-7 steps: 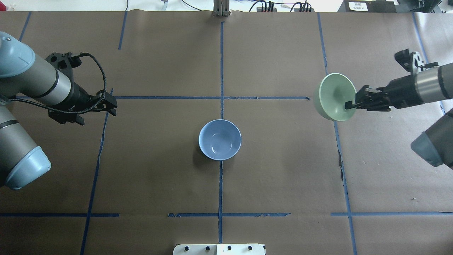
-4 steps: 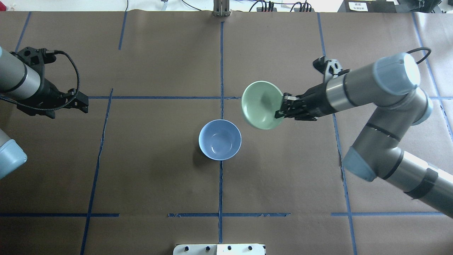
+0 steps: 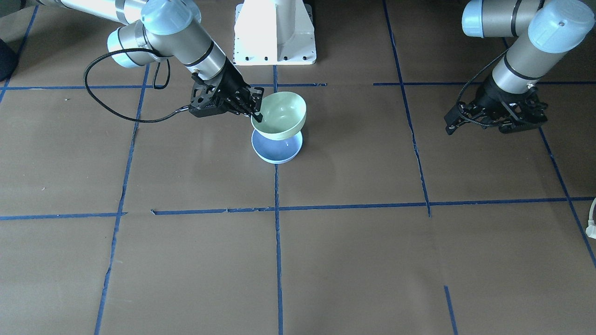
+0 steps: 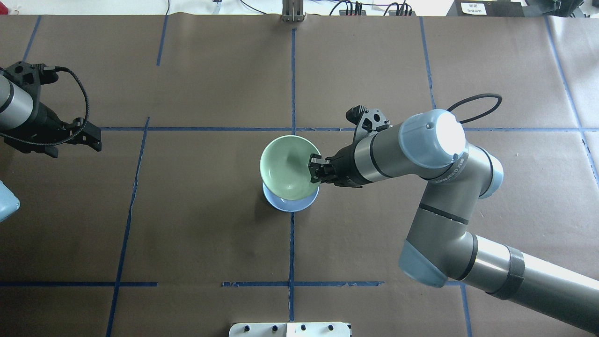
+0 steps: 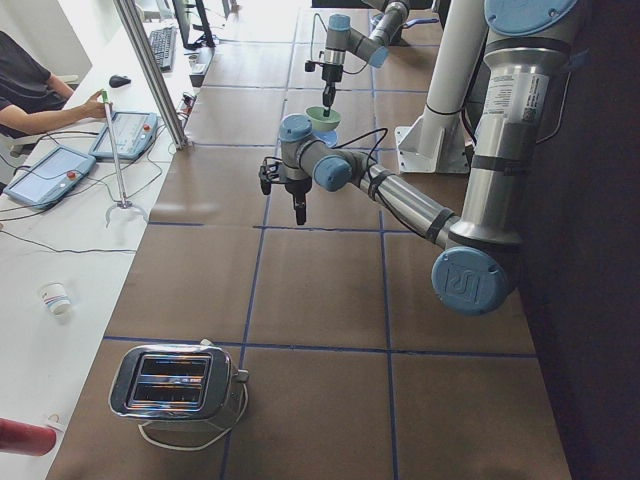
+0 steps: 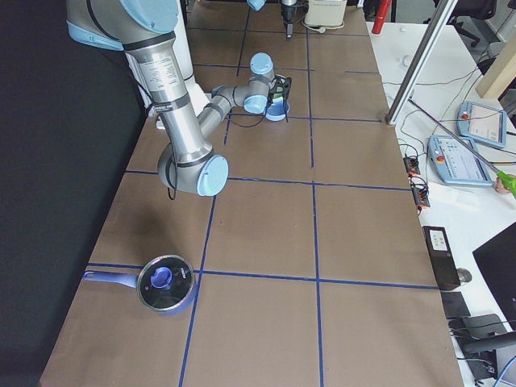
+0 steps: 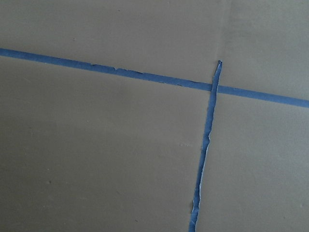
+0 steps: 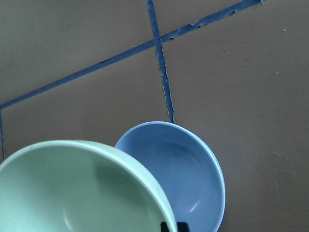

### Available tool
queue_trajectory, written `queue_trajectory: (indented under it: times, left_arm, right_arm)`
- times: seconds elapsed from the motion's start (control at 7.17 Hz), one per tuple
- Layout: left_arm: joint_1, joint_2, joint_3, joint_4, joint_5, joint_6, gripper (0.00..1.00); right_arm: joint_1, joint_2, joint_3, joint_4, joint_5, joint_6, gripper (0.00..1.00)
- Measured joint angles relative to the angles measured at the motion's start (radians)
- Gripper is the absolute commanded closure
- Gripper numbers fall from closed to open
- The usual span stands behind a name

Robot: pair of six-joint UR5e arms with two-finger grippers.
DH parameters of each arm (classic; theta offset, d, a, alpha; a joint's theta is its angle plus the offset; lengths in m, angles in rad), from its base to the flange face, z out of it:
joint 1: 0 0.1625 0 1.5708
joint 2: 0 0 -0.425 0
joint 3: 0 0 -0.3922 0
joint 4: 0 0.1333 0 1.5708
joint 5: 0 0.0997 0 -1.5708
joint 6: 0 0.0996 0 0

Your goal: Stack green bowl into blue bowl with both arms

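My right gripper has its jaws clamped on the rim of the green bowl, holding it tilted just over the blue bowl. The blue bowl stands upright on the tabletop. Both interiors show bare. The left gripper hangs well apart, and its jaws stand wide open.

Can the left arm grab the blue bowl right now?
Probably not. The green bowl, held by the right gripper, hangs over the blue bowl and covers most of it, and the left gripper is far away.
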Motion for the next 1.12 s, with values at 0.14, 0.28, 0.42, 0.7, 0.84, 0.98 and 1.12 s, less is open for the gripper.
queue_trajectory:
  times: [0.14,0.28,0.42,0.7,0.84,0.98,1.12]
  left_arm:
    - [-0.001,0.003,0.000,-0.001,-0.001,0.001,0.00]
    - [-0.001,0.004,0.000,-0.001,-0.001,0.001,0.00]
    - [-0.001,0.004,0.000,-0.002,-0.001,0.001,0.00]
    - [-0.001,0.005,0.000,-0.002,-0.001,0.001,0.00]
    - [-0.001,0.005,0.000,-0.002,-0.001,0.001,0.00]
    - [-0.001,0.005,0.000,-0.002,-0.001,0.001,0.00]
    - [-0.001,0.005,0.000,-0.002,-0.001,0.001,0.00]
  right_arm:
    - [-0.008,0.002,-0.004,-0.004,-0.009,0.000,0.99]
    - [-0.010,0.003,-0.008,-0.006,-0.017,0.000,0.99]
    - [-0.011,0.005,-0.015,-0.007,-0.028,-0.002,0.98]
    - [-0.011,0.008,-0.031,-0.007,-0.043,-0.010,0.98]
    - [-0.011,0.009,-0.037,-0.006,-0.044,-0.012,0.83]
    - [-0.011,0.009,-0.041,-0.006,-0.045,-0.012,0.01]
    - [-0.011,0.009,-0.044,-0.006,-0.045,-0.009,0.00]
